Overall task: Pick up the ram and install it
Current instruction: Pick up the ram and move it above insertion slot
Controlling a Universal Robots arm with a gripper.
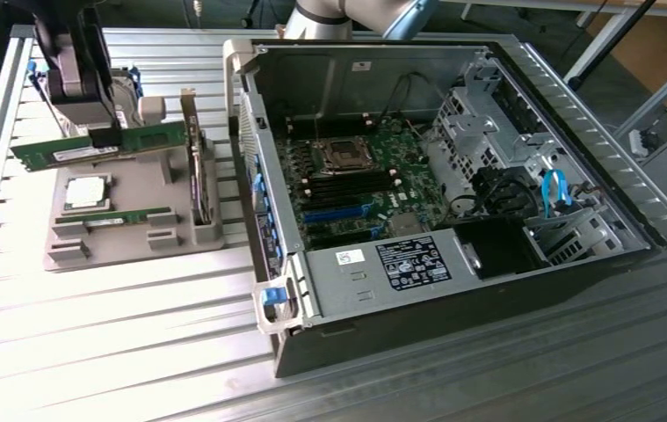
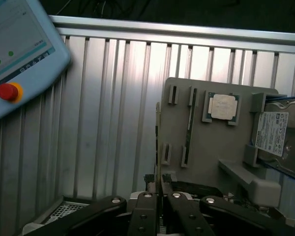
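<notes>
Slippage worries me most: my tool (image 1: 105, 141) is pinched nearly shut on the ram (image 1: 151, 137) at mid-length only, so a knock could swivel the stick in the grip. Its end toward the exterior view's right hangs near the upright expansion card (image 1: 199, 185) and could clip it. The ram hangs above the grey holder (image 1: 134, 251) on the counter (image 1: 111, 352), well apart from the open computer case (image 1: 614, 211). It stands on edge, long axis roughly level across the exterior view, right end slightly higher.
</notes>
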